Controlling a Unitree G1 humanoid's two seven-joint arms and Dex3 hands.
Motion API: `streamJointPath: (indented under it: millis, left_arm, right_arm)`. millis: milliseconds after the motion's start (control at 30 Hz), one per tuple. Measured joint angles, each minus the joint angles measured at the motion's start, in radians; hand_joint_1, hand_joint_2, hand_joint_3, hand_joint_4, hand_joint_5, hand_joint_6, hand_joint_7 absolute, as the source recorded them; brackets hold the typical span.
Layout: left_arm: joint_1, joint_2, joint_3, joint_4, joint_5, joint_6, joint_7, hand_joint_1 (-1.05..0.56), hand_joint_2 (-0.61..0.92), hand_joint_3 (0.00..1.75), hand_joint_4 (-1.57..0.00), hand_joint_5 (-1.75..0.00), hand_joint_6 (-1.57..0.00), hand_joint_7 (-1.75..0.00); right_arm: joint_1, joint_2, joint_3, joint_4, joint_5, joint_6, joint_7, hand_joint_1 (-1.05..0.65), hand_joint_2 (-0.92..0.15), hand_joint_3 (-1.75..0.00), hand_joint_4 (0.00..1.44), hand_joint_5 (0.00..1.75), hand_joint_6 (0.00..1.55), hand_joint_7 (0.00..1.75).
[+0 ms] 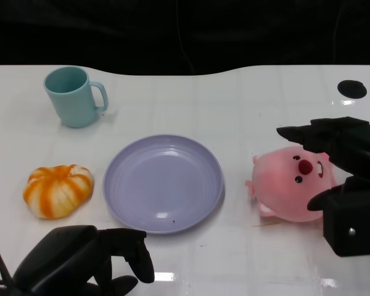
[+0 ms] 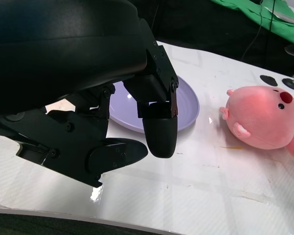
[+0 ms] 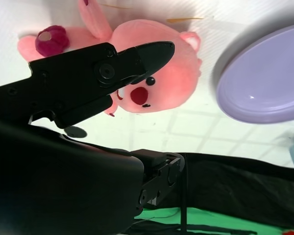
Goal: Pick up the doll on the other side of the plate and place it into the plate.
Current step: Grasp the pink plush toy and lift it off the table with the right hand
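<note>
Pink doll is lying beside the purple plate.
I am reaching my right hand, fingers spread, holding nothing; next I need to squeeze it.

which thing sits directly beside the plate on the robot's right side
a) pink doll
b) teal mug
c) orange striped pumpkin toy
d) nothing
a) In the head view the pink doll lies on the table just right of the purple plate, with the right hand reaching for it but not yet closed on it.
</note>
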Motion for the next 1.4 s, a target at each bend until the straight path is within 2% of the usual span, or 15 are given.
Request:
streamJointPath:
  millis: [167, 533, 900, 1000, 1133, 1167, 1200, 1267, 1333, 1367, 1400]
  left_arm:
    - [0.0, 0.0, -0.004, 0.0, 0.001, 0.0, 0.0, -0.21, 0.74, 0.65, -0.71, -1.43, -0.75, -1.09]
    - [0.005, -0.004, -0.016, -0.01, 0.012, 0.004, 0.003, -0.21, 0.74, 0.65, -0.71, -1.44, -0.75, -1.09]
    - [0.005, -0.004, -0.015, -0.038, 0.019, 0.021, 0.002, -0.22, 0.75, 0.64, -0.7, -1.47, -0.75, -1.11]
    - [0.006, -0.004, -0.015, -0.04, 0.019, 0.025, 0.002, -0.22, 0.75, 0.65, -0.7, -1.47, -0.75, -1.12]
    - [0.005, -0.004, -0.016, -0.042, 0.019, 0.029, 0.002, -0.22, 0.75, 0.66, -0.69, -1.47, -0.74, -1.13]
    - [0.006, -0.004, -0.016, -0.043, 0.019, 0.031, 0.002, -0.22, 0.74, 0.66, -0.69, -1.47, -0.74, -1.14]
    - [0.006, -0.004, -0.016, -0.043, 0.019, 0.034, 0.002, -0.22, 0.74, 0.66, -0.69, -1.48, -0.74, -1.14]
    - [0.006, -0.004, -0.016, -0.043, 0.019, 0.037, 0.002, -0.22, 0.74, 0.66, -0.7, -1.48, -0.74, -1.14]
    - [0.006, -0.004, -0.016, -0.044, 0.019, 0.037, 0.002, -0.22, 0.74, 0.67, -0.7, -1.48, -0.73, -1.15]
    - [0.006, -0.004, -0.016, -0.044, 0.019, 0.037, 0.002, -0.22, 0.74, 0.67, -0.7, -1.48, -0.73, -1.15]
    - [0.005, -0.004, -0.017, -0.044, 0.019, 0.037, 0.002, -0.22, 0.74, 0.67, -0.7, -1.48, -0.73, -1.15]
  right_arm:
    - [-0.071, 0.009, 0.034, 0.094, -0.021, 0.002, -0.006, -0.81, -0.9, -0.01, 0.04, 0.12, 0.14, 0.01]
    - [-0.218, 0.103, 0.127, 0.436, -0.009, -0.018, -0.016, -0.81, -0.92, -0.04, 0.06, 0.14, 0.15, 0.01]
    - [-0.324, 0.176, 0.191, 0.672, 0.001, 0.005, -0.032, -0.84, -0.92, -0.11, 0.13, 0.15, 0.24, 0.03]
    - [-0.356, 0.192, 0.209, 0.738, -0.004, 0.004, -0.056, -0.84, -0.92, -0.12, 0.18, 0.17, 0.28, 0.05]
    - [-0.395, 0.22, 0.23, 0.815, -0.017, 0.009, -0.109, -0.78, -0.92, -0.12, 0.34, 0.19, 0.45, 0.07]
    - [-0.399, 0.228, 0.23, 0.833, -0.016, 0.009, -0.133, -0.66, -0.92, -0.09, 0.53, 0.24, 0.62, 0.1]
    - [-0.401, 0.24, 0.225, 0.851, -0.012, 0.01, -0.169, -0.58, -0.92, -0.06, 0.64, 0.29, 0.72, 0.11]
    - [-0.401, 0.265, 0.207, 0.882, 0.007, 0.007, -0.242, -0.47, -0.92, -0.03, 0.72, 0.5, 0.9, 0.1]
    - [-0.399, 0.282, 0.192, 0.894, 0.015, 0.007, -0.302, -0.34, -0.92, -0.05, 0.73, 0.59, 1.03, 0.13]
    - [-0.397, 0.286, 0.188, 0.895, 0.019, 0.007, -0.324, -0.27, -0.92, -0.06, 0.8, 0.85, 1.11, 0.18]
    - [-0.394, 0.29, 0.184, 0.895, 0.024, 0.006, -0.345, -0.23, -0.91, -0.08, 0.81, 1.13, 1.16, 0.22]
